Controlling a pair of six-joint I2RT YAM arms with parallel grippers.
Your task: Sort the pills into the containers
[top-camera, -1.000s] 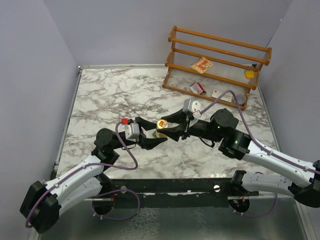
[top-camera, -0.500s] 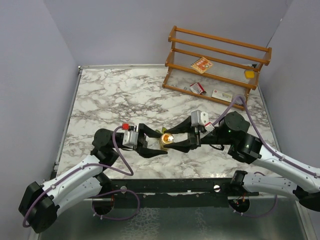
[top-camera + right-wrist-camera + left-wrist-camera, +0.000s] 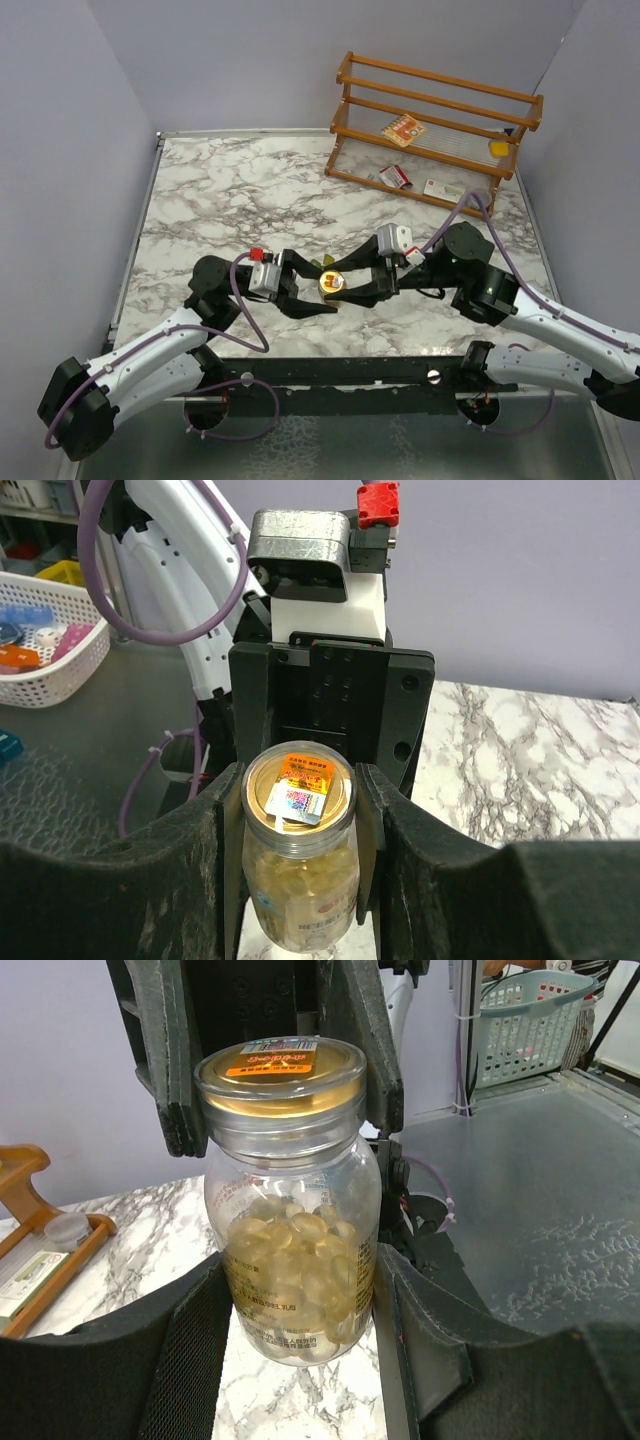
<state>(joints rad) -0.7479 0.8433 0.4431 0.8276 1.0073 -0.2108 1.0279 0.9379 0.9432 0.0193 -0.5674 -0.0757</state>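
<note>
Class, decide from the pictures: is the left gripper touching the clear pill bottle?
Touching. In the left wrist view, the fingers of the left gripper press against both sides of the bottle.

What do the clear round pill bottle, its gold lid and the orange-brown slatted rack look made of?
Clear round pill bottle: glossy glass or plastic; pale capsules show through. Gold lid: shiny, metallic-looking, possibly coated plastic. Orange-brown slatted rack: probably varnished wood, slightly glossy.
</note>
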